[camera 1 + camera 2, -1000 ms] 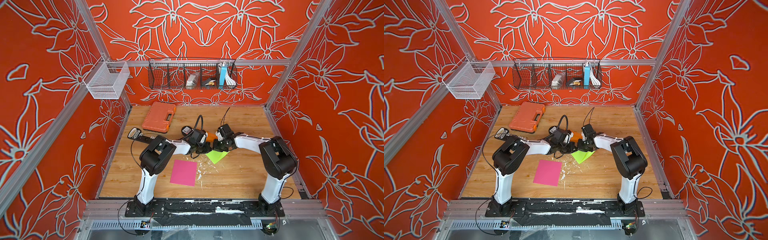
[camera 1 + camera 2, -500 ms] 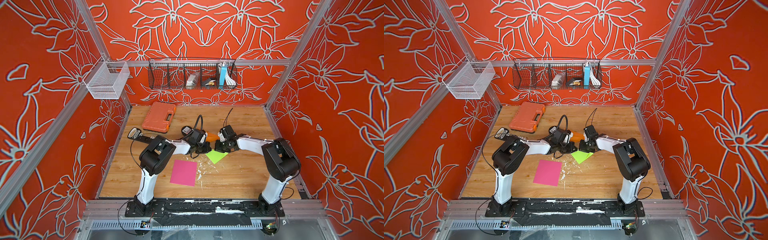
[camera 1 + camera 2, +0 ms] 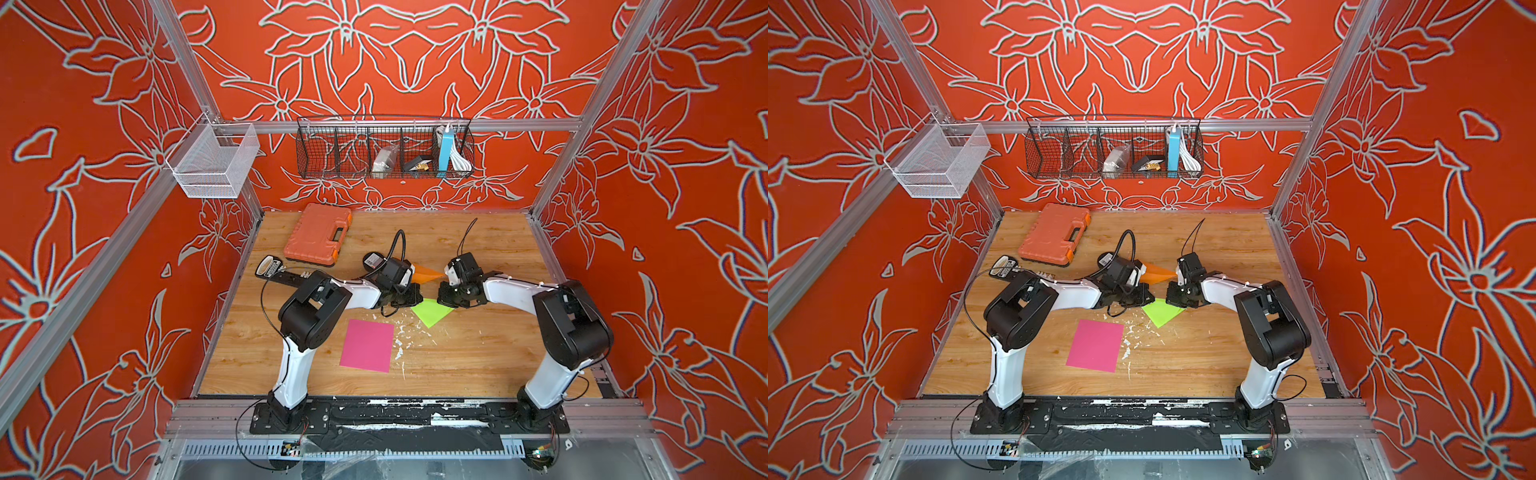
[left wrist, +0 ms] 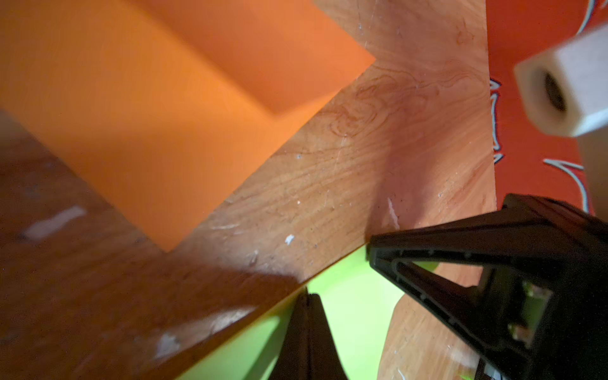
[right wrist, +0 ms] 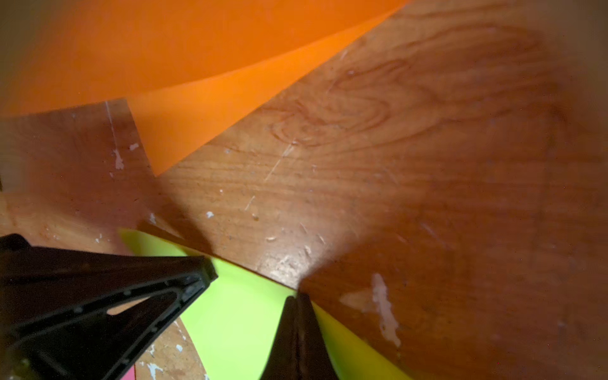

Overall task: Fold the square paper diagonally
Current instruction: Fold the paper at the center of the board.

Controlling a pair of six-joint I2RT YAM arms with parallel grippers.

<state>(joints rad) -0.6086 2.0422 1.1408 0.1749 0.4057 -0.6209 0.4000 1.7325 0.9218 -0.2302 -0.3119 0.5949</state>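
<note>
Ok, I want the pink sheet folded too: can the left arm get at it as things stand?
Likely yes. The pink sheet lies flat and uncovered, just nearer the base than the left gripper, which is shut at the green paper edge. Only white scraps lie between them.

Bright top views; blurred, shadowed wrist views
</note>
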